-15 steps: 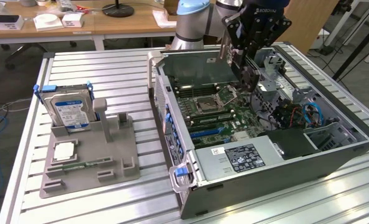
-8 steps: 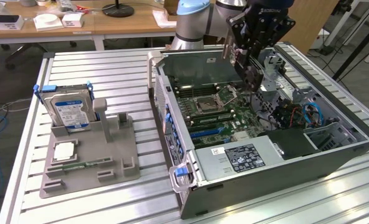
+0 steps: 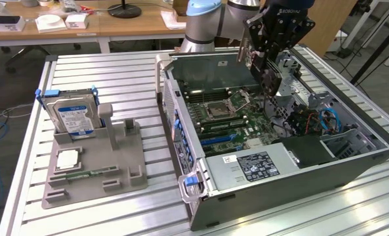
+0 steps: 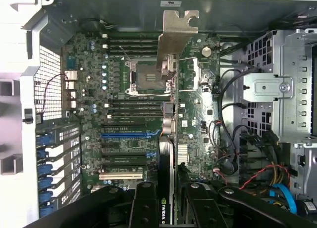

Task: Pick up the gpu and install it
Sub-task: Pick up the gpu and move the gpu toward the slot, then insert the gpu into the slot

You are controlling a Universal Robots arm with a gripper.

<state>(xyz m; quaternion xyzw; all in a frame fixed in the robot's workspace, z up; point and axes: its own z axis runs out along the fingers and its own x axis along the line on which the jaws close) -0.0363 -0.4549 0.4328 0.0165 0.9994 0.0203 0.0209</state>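
My gripper (image 3: 268, 66) hangs over the open computer case (image 3: 351, 169), shut on the gpu (image 3: 266, 81). The dark card hangs down from the fingers, a little above the motherboard (image 3: 224, 115). In the wrist view the gpu (image 4: 166, 163) runs edge-on away from the black fingers (image 4: 143, 205), and its silvery bracket (image 4: 176, 32) reaches toward the case's rear wall. The card sits over the motherboard (image 4: 119, 84), between the CPU socket (image 4: 146, 79) and the drive cage side. A blue expansion slot (image 4: 124, 135) lies just beside the card's line.
A grey fixture (image 3: 96, 179) on the slatted table at the exterior view's left holds a silver hard drive (image 3: 73, 115) and a green memory stick (image 3: 89, 173). Inside the case are a power supply (image 3: 253, 167), a metal drive cage (image 4: 277, 89) and loose cables (image 4: 233, 153).
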